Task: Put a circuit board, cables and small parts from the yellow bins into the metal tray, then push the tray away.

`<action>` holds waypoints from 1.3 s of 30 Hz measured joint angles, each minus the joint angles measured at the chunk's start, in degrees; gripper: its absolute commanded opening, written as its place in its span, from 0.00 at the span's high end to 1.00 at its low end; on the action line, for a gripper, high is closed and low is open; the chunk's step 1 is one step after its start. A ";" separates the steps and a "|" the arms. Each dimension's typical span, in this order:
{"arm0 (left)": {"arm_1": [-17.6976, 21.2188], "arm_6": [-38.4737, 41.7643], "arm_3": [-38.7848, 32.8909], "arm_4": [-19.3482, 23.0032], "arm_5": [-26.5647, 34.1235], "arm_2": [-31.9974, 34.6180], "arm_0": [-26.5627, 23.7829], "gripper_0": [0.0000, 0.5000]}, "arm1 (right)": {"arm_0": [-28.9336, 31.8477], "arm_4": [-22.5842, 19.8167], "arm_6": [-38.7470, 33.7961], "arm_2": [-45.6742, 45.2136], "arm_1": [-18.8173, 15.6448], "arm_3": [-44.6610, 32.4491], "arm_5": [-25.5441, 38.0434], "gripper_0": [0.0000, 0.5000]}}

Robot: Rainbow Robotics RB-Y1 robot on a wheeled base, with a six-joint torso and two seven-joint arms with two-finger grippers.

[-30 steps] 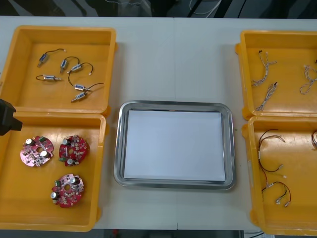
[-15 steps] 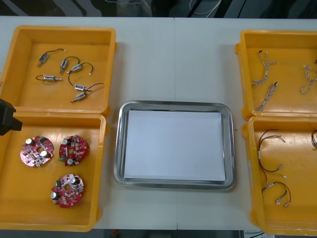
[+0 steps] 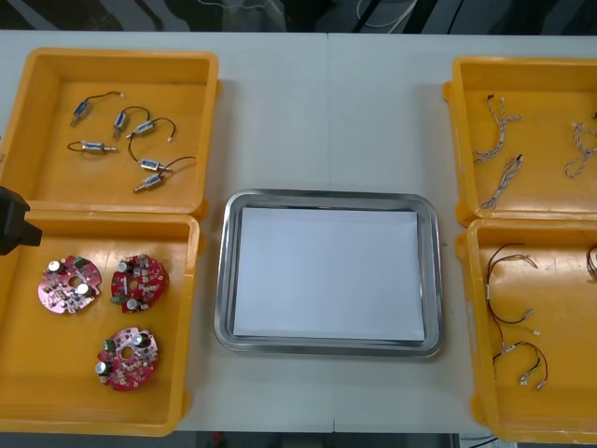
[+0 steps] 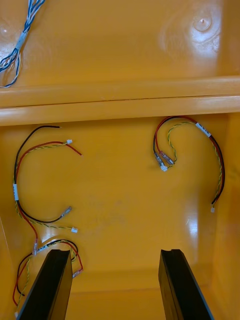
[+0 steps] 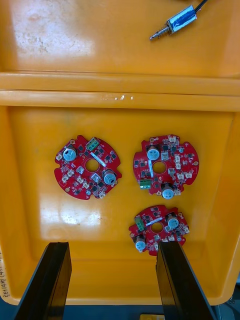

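— Is there any text or number here that you can read?

— No, none that I can read. The round red circuit boards (image 5: 87, 167) carry tiny white print, but it is too small to make out letters.

— And on the cables?

— The red and yellow cables (image 4: 45, 185) have small white sleeves (image 4: 15, 191). Whether something is written there, I cannot tell.

— Anything else?

— On the yellow bin (image 5: 60, 225), at the edge of the left wrist view, stand some dark marks (image 5: 3, 292), perhaps digits. They are cut off and not readable.

A light table (image 3: 270, 112) has a thin seam (image 3: 327, 93) across it.
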 measured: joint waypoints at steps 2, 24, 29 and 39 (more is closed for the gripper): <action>0.00 0.00 0.00 0.00 0.00 0.00 0.00 0.00 | 0.00 0.00 0.00 0.00 0.00 0.00 0.00 0.00; 0.00 0.00 0.00 0.00 0.00 0.00 0.00 0.00 | 0.00 0.00 0.00 0.00 0.00 0.00 0.00 0.00; 0.00 0.00 0.00 0.00 0.00 0.00 0.00 0.00 | 0.00 0.00 0.00 0.00 0.00 0.00 0.00 0.00; 0.00 0.00 0.00 0.00 0.00 0.00 0.00 0.00 | 0.00 0.00 0.00 0.00 0.00 0.00 0.00 0.00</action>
